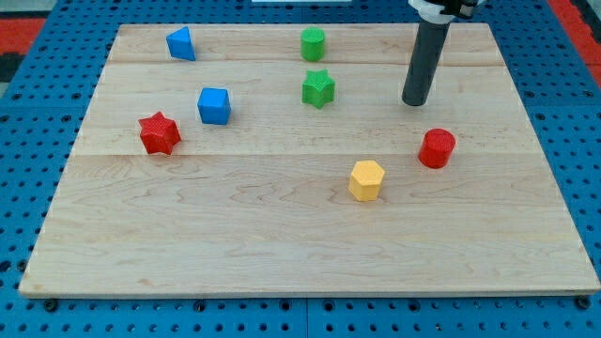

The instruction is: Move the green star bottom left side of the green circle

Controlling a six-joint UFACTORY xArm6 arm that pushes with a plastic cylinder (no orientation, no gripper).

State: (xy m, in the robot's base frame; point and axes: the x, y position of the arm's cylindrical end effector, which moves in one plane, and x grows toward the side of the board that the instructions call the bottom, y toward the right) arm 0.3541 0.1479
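Note:
The green star (318, 88) lies on the wooden board (282, 225) near the view's top, directly below the green circle (313, 43), with a small gap between them. My tip (414, 101) rests on the board to the right of the green star, about a hundred pixels away, touching no block. The rod rises from it toward the view's top edge.
A blue block (181, 43) sits at the top left. A blue cube (214, 105) and a red star (160, 133) lie at the left. A red circle (437, 148) and a yellow hexagon (366, 180) lie below my tip.

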